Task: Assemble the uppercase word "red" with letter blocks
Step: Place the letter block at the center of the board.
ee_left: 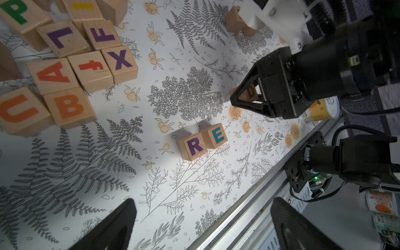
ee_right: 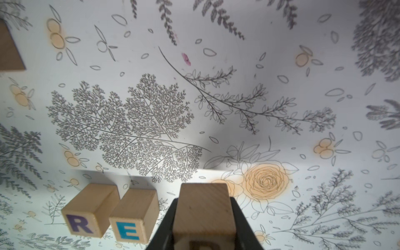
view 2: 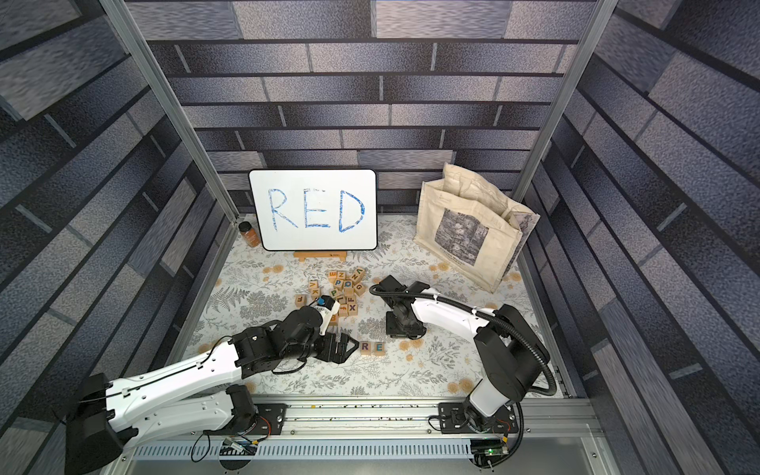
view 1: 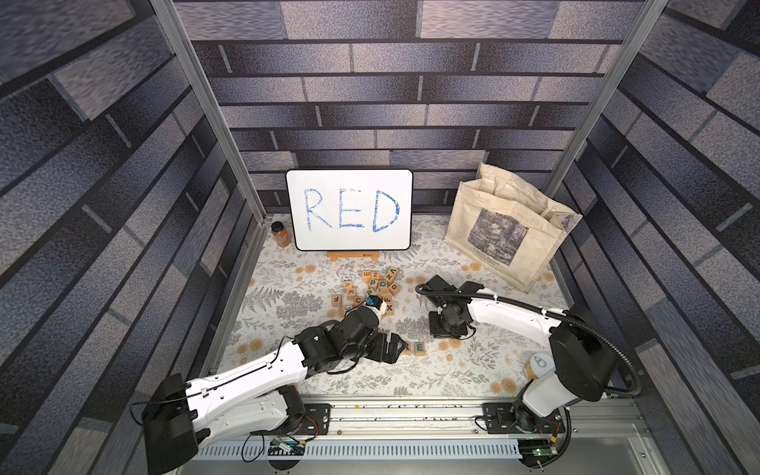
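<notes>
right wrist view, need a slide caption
D block in the right jaws, beside the R block and E block side by side on the floral mat.

R block (ee_left: 195, 147) sits just left of your E block (ee_left: 217, 135); right claw (ee_left: 238, 97) holds D block (ee_left: 250, 93) to its right; spare blocks (view 1: 370, 292) lie behind.

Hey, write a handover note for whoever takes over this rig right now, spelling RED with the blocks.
Left gripper: open, empty, close to the R block.
Right gripper: shut on the D block, beside the E block; unclear whether it touches the mat.
Done: R block and E block side by side on the mat.
To do: set the D block after the E block, release.
</notes>
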You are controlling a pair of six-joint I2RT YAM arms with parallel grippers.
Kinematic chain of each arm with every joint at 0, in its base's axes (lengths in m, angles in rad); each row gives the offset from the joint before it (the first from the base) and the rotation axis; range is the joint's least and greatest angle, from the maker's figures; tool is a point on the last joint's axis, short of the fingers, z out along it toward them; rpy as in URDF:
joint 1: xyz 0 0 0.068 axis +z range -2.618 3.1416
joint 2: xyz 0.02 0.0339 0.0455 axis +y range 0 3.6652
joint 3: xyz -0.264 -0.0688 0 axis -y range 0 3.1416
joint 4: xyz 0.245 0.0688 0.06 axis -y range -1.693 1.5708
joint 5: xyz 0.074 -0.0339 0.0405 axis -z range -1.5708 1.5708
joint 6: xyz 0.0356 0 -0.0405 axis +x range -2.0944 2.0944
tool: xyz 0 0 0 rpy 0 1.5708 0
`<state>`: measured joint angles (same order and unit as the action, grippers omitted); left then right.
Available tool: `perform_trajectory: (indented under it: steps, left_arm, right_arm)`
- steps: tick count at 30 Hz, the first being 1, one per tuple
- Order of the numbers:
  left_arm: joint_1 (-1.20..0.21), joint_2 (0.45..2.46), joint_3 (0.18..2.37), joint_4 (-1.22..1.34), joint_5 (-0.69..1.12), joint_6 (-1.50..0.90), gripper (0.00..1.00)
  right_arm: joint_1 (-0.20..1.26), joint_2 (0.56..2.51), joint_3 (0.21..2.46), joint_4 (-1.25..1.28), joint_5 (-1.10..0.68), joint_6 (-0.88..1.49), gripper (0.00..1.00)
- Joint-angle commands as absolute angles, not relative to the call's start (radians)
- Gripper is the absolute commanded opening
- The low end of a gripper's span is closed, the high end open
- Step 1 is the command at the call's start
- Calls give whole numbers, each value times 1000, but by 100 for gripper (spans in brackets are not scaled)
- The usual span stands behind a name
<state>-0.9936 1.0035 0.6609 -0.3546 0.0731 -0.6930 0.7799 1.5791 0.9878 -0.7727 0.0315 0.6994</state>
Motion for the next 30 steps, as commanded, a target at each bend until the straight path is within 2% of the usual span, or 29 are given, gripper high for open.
perform_trajectory:
  steps: [1,30]
  left_arm:
    - [-1018,976,643,-363,22,-724,100]
    - [-1075,890,592,-396,-33,-768,100]
  right_arm:
    - [794,1540,958,-754,29,751,11]
    - [946,1527,876,-715,64,884,11]
